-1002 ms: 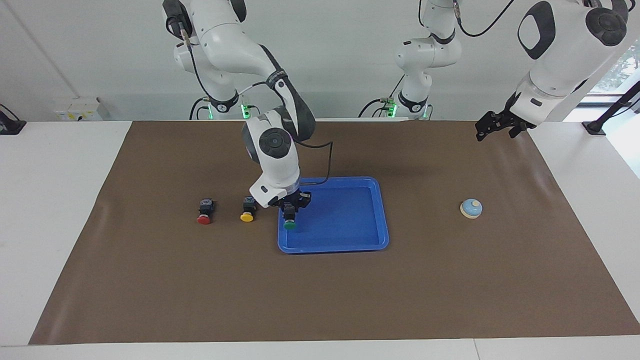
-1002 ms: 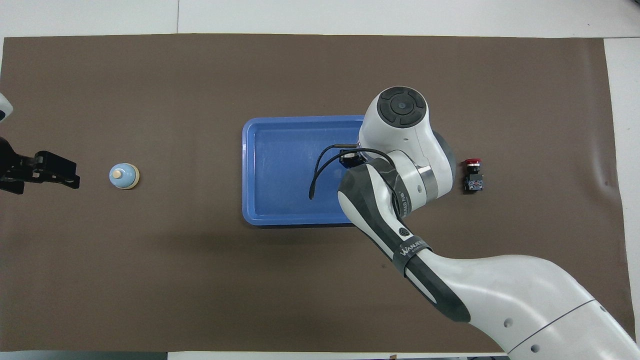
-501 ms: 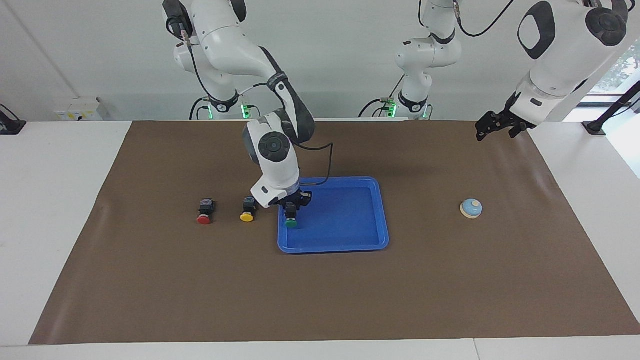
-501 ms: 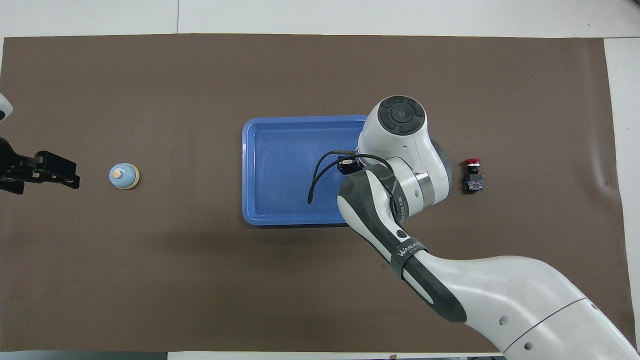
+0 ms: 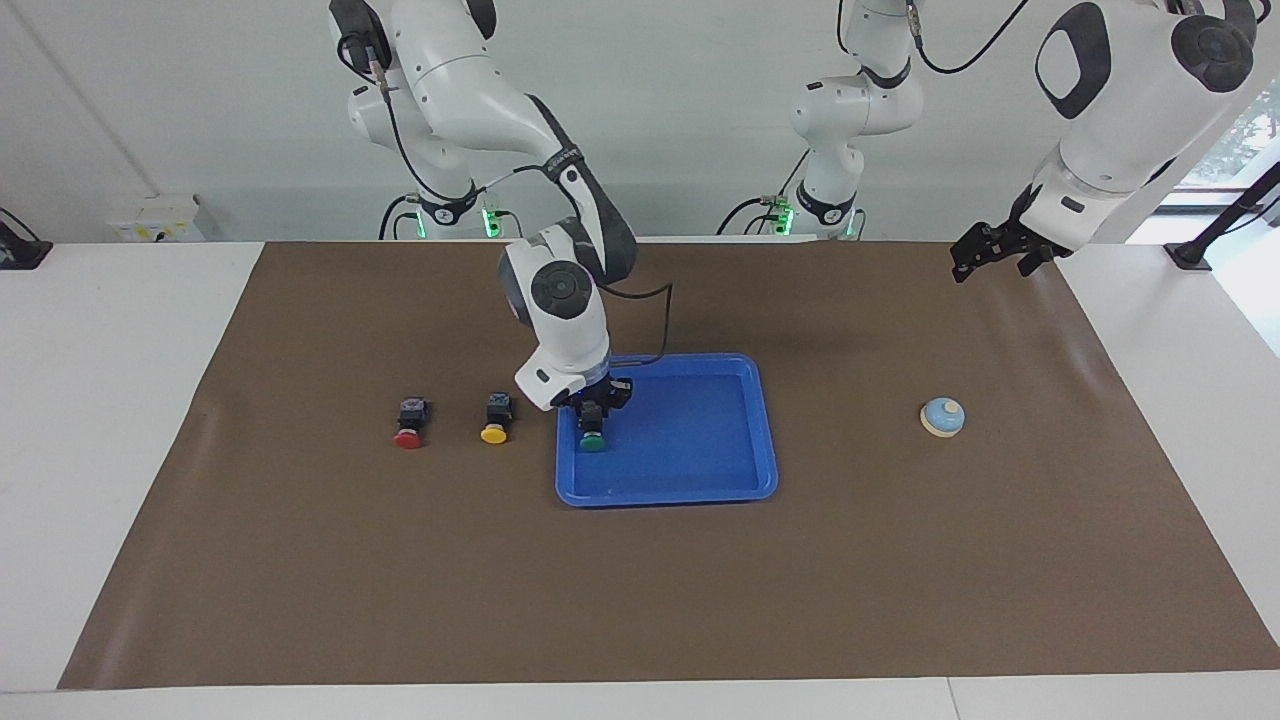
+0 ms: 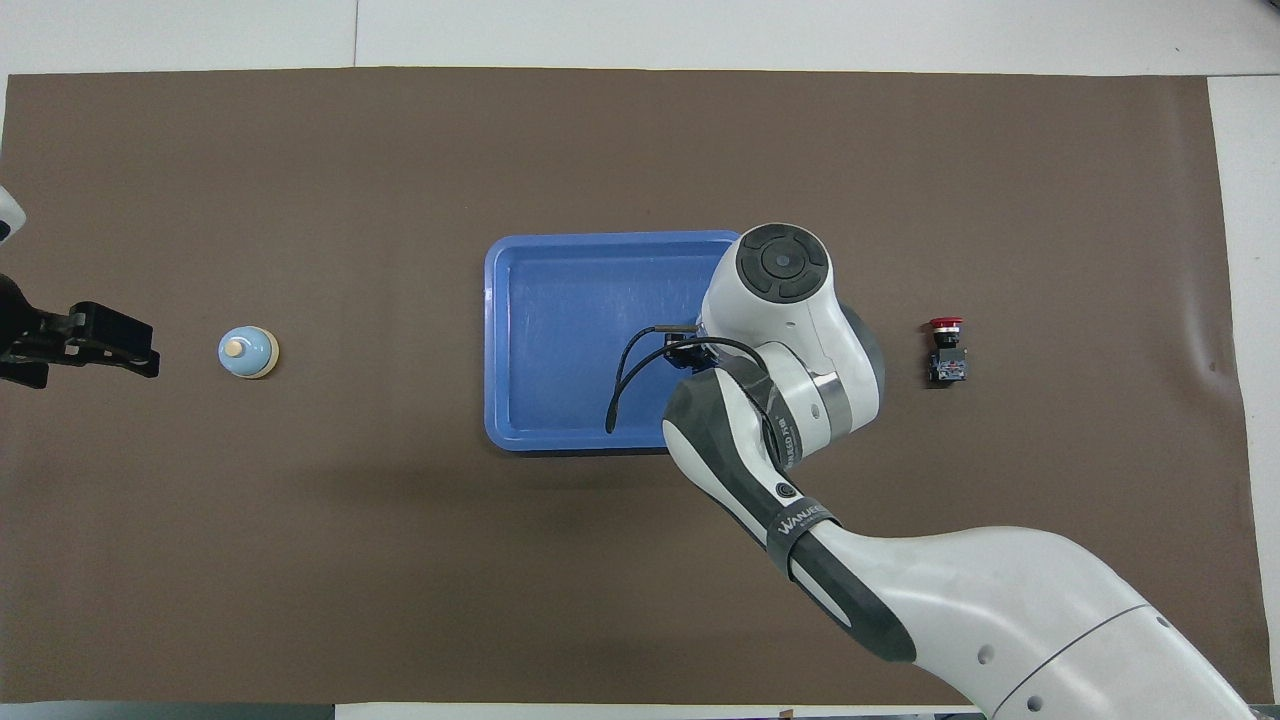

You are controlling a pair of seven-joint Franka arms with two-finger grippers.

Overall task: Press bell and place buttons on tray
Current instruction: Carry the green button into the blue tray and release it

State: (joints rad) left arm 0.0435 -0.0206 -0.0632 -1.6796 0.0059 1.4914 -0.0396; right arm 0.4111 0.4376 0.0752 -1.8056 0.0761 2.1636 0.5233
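The right gripper (image 5: 592, 414) is low in the blue tray (image 5: 700, 470), jaws around the green button (image 5: 592, 441), grip unclear, while the left gripper (image 5: 985, 252) waits open above the table, bell (image 5: 942, 417) well apart.

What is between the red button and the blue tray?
The yellow button sits between the red button and the blue tray. The facing view shows it; from overhead the right arm hides it.
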